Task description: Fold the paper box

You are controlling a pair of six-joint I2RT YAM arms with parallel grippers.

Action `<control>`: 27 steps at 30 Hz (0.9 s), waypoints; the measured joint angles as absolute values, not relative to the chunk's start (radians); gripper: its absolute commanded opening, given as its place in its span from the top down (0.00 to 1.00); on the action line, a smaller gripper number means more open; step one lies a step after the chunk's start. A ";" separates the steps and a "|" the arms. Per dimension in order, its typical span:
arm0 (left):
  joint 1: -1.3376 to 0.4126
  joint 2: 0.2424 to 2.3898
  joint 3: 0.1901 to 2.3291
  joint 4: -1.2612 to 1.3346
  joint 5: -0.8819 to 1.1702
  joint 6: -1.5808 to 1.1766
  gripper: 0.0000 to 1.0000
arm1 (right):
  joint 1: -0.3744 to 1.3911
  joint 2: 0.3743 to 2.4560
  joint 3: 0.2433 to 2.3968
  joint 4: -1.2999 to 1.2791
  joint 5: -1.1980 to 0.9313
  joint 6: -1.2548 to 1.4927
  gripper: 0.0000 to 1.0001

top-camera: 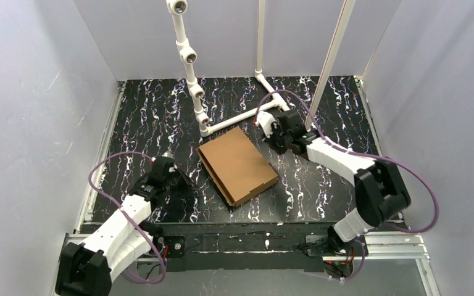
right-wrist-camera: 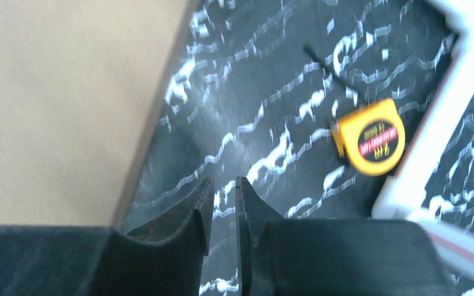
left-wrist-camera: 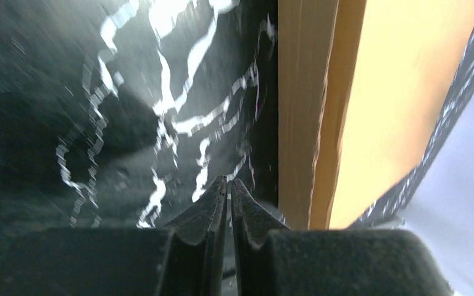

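Note:
The paper box (top-camera: 237, 163) lies closed and flat on the black marbled table (top-camera: 142, 123), a brown cardboard slab turned at an angle. My left gripper (top-camera: 184, 180) sits low just left of the box, shut with nothing between its fingers. In the left wrist view the box (left-wrist-camera: 395, 105) shows its side edge to the right of the left gripper (left-wrist-camera: 229, 182), not touching it. My right gripper (top-camera: 270, 131) hovers off the box's far right corner. In the right wrist view the right gripper (right-wrist-camera: 224, 182) stands open by a narrow gap over bare table, the box (right-wrist-camera: 55, 105) to its left.
A white pipe frame (top-camera: 241, 117) stands behind the box, with upright poles at the back. A yellow tape measure (right-wrist-camera: 373, 139) lies on the table beside the pipe (right-wrist-camera: 432, 142), ahead and right of the right gripper. Grey walls enclose the table on three sides.

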State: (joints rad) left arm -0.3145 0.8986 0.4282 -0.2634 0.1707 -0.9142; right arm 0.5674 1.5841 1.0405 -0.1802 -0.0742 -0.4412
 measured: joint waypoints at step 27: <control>-0.945 1.477 0.783 -0.347 0.007 -1.283 1.00 | 0.594 1.473 0.762 -0.152 -0.126 -0.339 0.82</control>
